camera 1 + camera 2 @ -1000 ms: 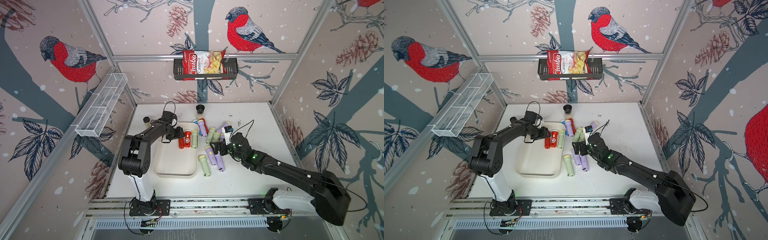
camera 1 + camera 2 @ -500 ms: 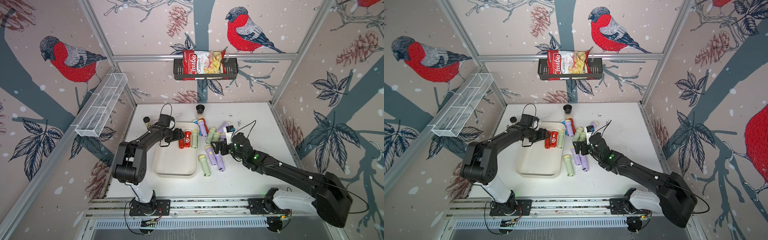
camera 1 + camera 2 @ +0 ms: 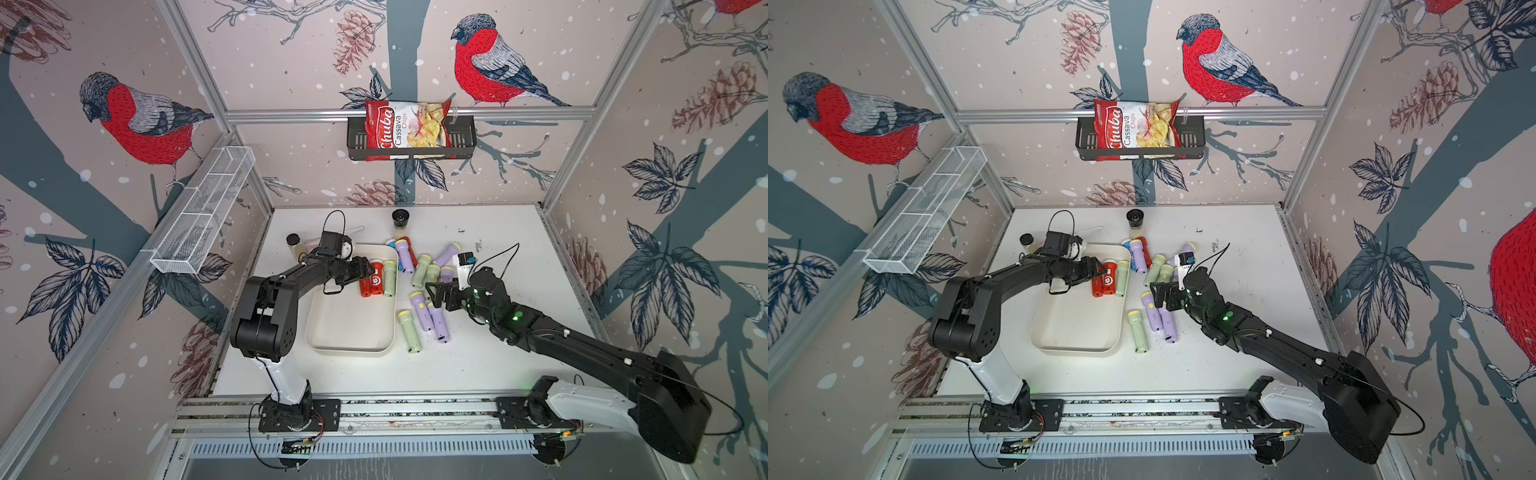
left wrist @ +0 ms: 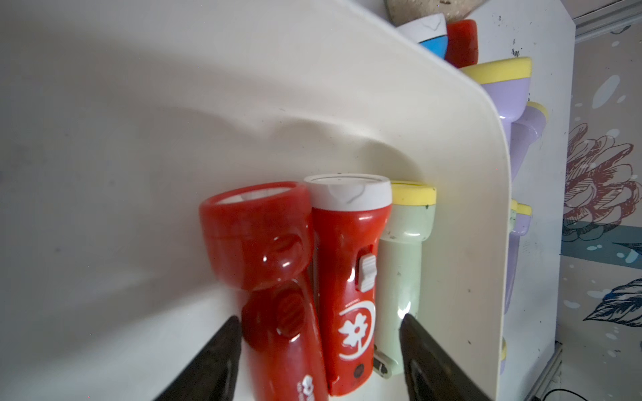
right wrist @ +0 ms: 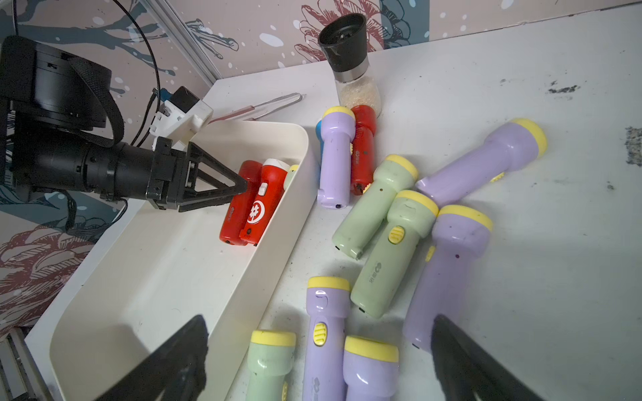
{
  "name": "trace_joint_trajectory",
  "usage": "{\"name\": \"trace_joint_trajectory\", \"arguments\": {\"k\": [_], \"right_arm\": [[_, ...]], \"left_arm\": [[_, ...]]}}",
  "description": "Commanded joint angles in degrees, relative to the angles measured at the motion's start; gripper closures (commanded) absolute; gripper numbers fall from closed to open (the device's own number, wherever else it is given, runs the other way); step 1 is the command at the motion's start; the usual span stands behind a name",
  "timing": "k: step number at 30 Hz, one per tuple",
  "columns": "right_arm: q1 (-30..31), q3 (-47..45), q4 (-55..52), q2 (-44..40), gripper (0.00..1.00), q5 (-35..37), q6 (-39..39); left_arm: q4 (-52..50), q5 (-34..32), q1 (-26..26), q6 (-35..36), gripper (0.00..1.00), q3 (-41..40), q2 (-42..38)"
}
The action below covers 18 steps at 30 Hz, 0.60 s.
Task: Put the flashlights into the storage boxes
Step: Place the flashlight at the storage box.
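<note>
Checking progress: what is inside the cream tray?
Three flashlights side by side against one wall: two red, one pale green. The left arm hides part of the tray floor.

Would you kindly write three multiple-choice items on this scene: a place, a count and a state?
1. Where is the chips bag? A) in the wire rack B) in the black basket C) on the table
2. How many flashlights lie in the cream tray? A) one B) five C) three
3. How is the right gripper? A) open, holding nothing B) shut on a lilac flashlight C) shut on the tray rim
1 B: it stands in the basket on the back wall. 2 C: two red and one pale green. 3 A: its fingers stand wide apart above loose flashlights.
</note>
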Motion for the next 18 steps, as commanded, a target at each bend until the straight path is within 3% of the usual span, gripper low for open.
{"name": "trace_joint_trajectory", "arguments": {"k": [1, 10, 18], "right_arm": [[-0.1, -0.2, 2.0, -0.5, 0.01, -0.2, 0.7], [-0.5, -0.7, 1.6, -1.4, 0.01, 0.2, 0.8], [-1.4, -0.4, 0.7, -1.8, 0.01, 1.0, 0.7]], "left_arm": [[2.8, 2.5, -0.3, -0.1, 0.29, 0.9, 0.4], [-1.8, -4.5, -0.4, 1.8, 0.28, 1.3, -1.9], [-2.0, -8.2, -0.5, 2.2, 0.27, -0.9, -8.9]]}}
